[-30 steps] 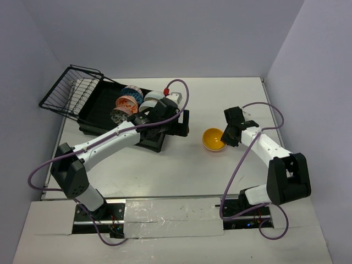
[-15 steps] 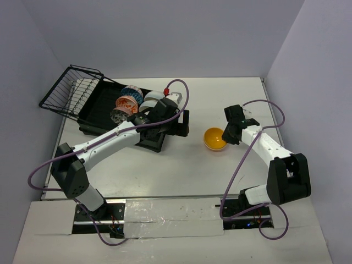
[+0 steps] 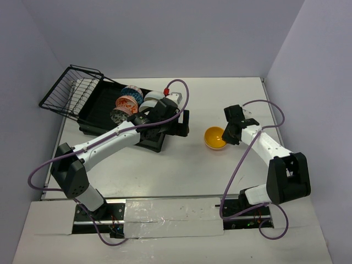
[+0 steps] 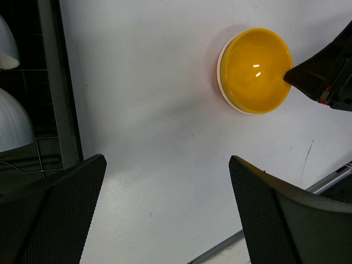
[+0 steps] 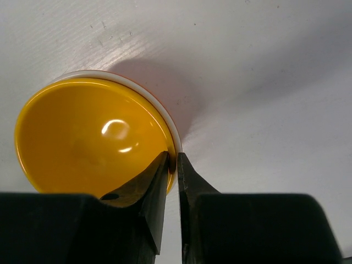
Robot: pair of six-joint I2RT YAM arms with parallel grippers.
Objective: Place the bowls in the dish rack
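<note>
While the left gripper (image 4: 166, 165) gapes wide, the right gripper (image 5: 173, 158) clamps the yellow bowl (image 5: 82, 137) by its rim

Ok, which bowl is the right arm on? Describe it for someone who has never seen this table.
On the white table, look right of the black dish rack. A yellow bowl sits there mouth up, its rim pinched by the right pincer. It and the white-rimmed bowl under it are the only bowls outside the rack; the other bowls stand on edge inside it.
</note>
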